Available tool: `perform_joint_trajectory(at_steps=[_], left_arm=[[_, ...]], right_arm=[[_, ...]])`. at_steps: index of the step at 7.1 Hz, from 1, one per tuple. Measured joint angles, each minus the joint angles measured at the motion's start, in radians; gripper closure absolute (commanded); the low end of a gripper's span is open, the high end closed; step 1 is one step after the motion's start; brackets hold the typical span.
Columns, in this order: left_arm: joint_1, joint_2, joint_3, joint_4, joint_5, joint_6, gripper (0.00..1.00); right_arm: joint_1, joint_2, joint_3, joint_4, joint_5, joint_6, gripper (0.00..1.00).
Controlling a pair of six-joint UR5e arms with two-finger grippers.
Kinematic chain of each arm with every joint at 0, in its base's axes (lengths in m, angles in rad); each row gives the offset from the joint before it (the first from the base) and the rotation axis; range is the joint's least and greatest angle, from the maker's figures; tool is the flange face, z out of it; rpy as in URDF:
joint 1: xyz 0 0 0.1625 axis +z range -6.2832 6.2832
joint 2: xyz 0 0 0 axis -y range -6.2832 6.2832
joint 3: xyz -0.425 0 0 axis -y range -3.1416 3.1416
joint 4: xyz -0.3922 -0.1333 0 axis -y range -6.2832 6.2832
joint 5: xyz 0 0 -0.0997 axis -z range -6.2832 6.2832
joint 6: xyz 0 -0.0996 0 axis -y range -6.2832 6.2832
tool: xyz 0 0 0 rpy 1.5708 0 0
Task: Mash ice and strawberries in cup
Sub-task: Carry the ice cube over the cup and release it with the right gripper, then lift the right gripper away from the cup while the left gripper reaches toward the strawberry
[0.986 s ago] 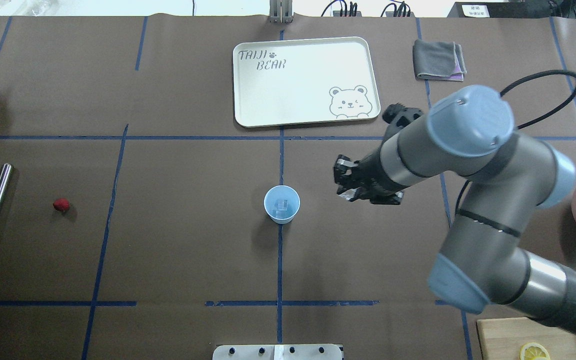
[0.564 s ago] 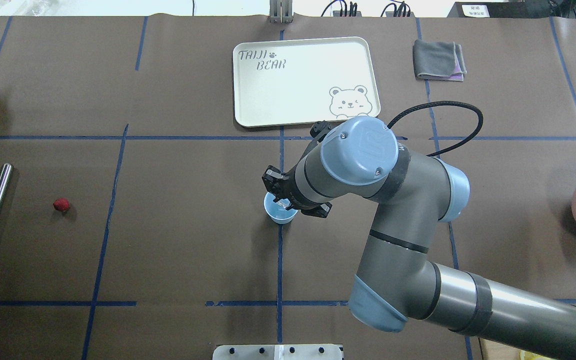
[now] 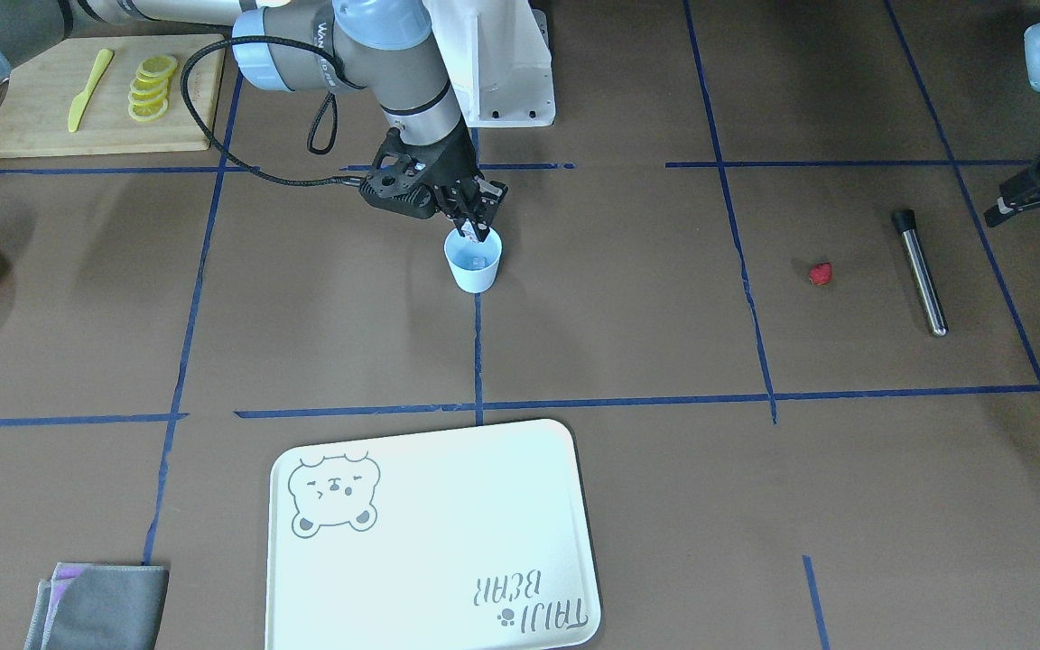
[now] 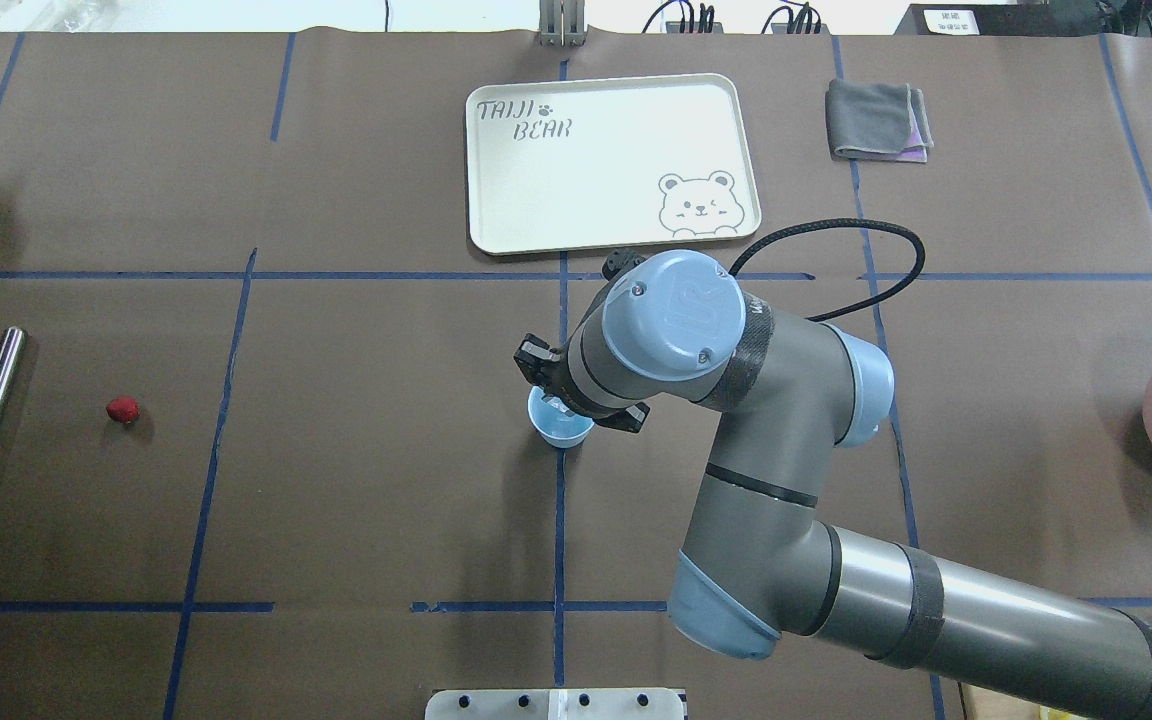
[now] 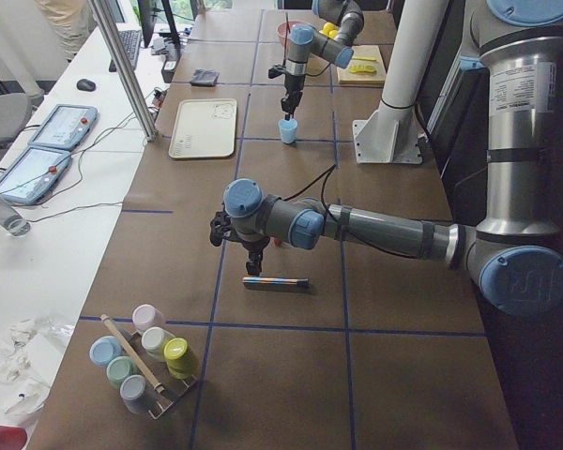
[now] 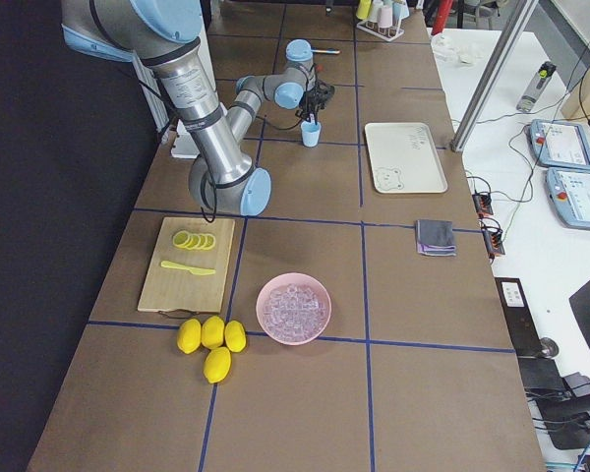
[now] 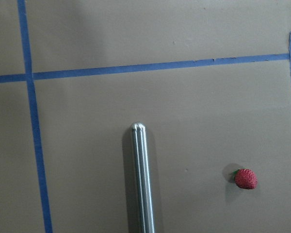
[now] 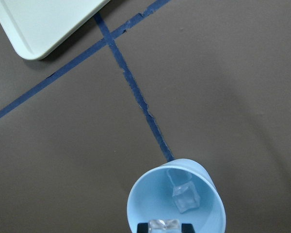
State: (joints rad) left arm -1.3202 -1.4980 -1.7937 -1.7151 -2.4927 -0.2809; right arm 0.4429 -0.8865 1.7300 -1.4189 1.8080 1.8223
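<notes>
Right hand grips 1 ice lump at the mouth of the cup.

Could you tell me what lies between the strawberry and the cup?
Only bare table crossed by one blue tape line between strawberry and cup, in the overhead view.

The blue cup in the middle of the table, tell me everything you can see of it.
The cup is small, pale blue, tapered, handleless, plain-walled, plastic-looking. It stands upright, open-mouthed, on the brown table cover, right on a blue tape line. One clear ice cube lies inside. The right gripper hangs over its mouth, fingertips dipping in, apparently pinching a second ice lump. Whether they touch its wall is unclear.
</notes>
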Motion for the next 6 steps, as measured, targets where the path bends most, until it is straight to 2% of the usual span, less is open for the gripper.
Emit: perform_joint_trajectory(at_steps=[1, 2, 4, 6], left_arm=[[0.019, -0.006, 0.0, -0.004, 0.0, -0.037, 0.0], [0.048, -0.013, 0.0, -0.011, 0.012, -0.081, 0.0], [0.154, -0.03, 0.005, -0.091, 0.108, -0.274, 0.0], [0.287, -0.046, 0.023, -0.19, 0.208, -0.462, 0.0]], right_arm=[[-0.005, 0.0, -0.004, 0.0, -0.002, -0.001, 0.01], [-0.008, -0.001, -0.001, -0.001, -0.002, -0.002, 0.01], [0.018, -0.007, 0.033, -0.008, 0.012, -0.009, 0.0], [0.117, -0.079, 0.151, -0.069, 0.116, -0.058, 0.0]])
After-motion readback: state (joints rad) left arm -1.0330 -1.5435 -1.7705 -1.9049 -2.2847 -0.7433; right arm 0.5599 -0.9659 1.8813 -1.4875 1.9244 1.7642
